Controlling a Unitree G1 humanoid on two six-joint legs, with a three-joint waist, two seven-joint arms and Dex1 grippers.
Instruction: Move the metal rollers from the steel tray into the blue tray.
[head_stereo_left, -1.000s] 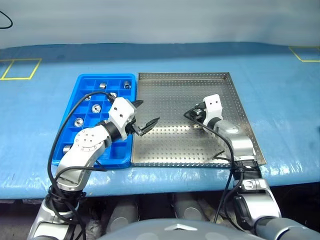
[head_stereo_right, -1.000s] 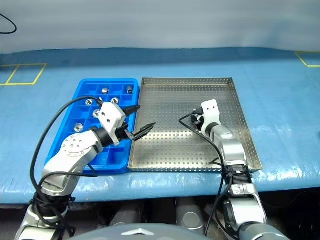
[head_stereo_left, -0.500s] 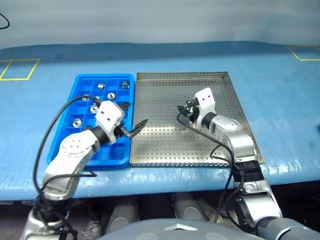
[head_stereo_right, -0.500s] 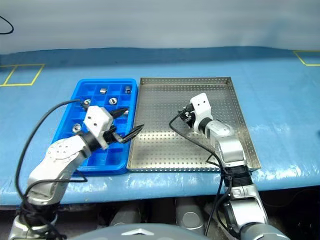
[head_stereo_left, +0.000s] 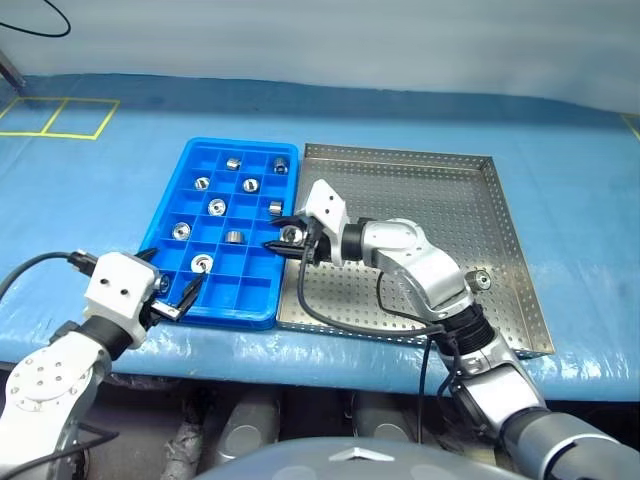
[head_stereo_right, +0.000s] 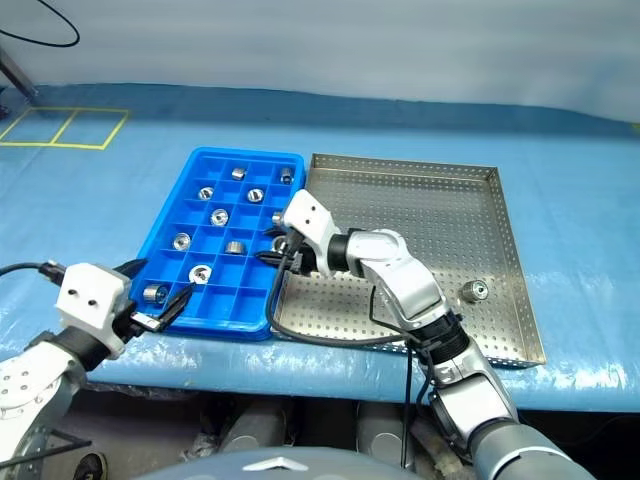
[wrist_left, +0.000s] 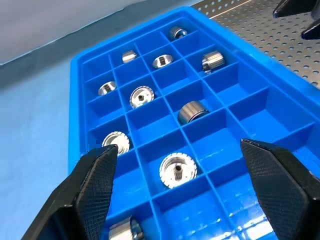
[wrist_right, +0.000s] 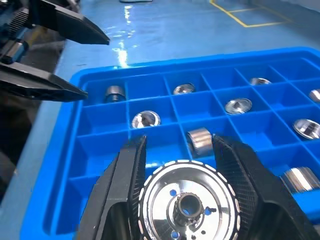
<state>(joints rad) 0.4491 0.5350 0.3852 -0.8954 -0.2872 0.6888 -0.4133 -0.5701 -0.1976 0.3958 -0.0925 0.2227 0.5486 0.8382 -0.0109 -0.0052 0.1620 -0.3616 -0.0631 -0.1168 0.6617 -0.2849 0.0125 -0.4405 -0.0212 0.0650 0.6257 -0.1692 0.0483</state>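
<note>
Glossy blue tray (head_stereo_left: 176, 296), perforated steel tray (head_stereo_left: 455, 190)

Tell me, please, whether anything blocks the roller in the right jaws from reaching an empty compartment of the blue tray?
Nothing visible does: the roller hangs over the blue tray, with empty cells directly beneath.

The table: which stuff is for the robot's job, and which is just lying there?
For the job: rollers, one in the right hand, one left on the steel tray; blue tray.
Just lying about: blue cloth, yellow tape, black cable.
</note>
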